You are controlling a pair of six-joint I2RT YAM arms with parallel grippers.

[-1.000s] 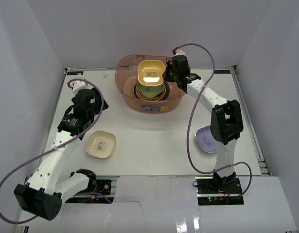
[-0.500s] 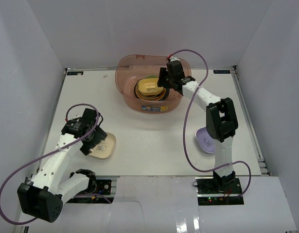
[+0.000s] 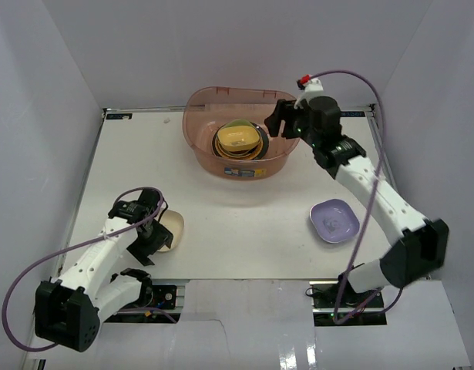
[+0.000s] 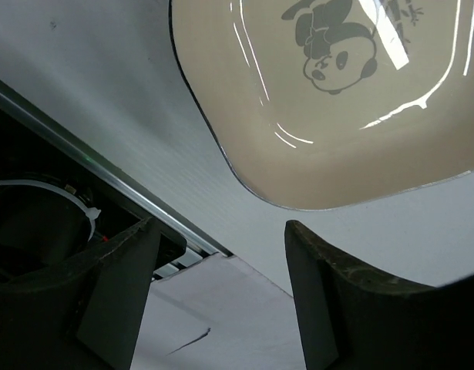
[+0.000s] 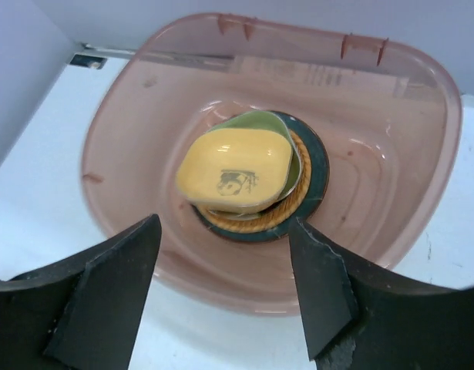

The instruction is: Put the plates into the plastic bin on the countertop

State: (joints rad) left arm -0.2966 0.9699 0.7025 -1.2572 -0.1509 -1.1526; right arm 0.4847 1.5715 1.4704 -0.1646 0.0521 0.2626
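- Left gripper (image 4: 221, 308): the fingers (image 4: 105, 293) stand apart with nothing between them, and their tips are low over the white countertop (image 3: 244, 208)
- Cream plate (image 4: 337, 100): rounded-square with a panda picture, lying flat on the countertop just beyond the left fingertips; whether a tip touches its edge cannot be told
- In the top view the left gripper (image 3: 154, 231) sits at the near left of the countertop, partly over the left side of the cream plate (image 3: 174, 230)
- Right gripper (image 5: 221, 308): the fingers (image 5: 105, 301) are spread wide and hold nothing, hanging above the plastic bin (image 5: 144, 100)
- Yellow plate (image 5: 237, 169): rounded-square, lying on top of the stack in the middle of the bin
- Under it a green plate (image 5: 260, 122), an orange woven-look plate (image 5: 287, 208) and a dark teal round plate (image 5: 317, 166) show at their edges
- From above, the right gripper (image 3: 277, 122) is over the right rim of the plastic bin (image 3: 198, 146), which stands at the far middle of the countertop
- Lavender plate (image 3: 334, 220): flat on the countertop at the near right, well apart from both grippers
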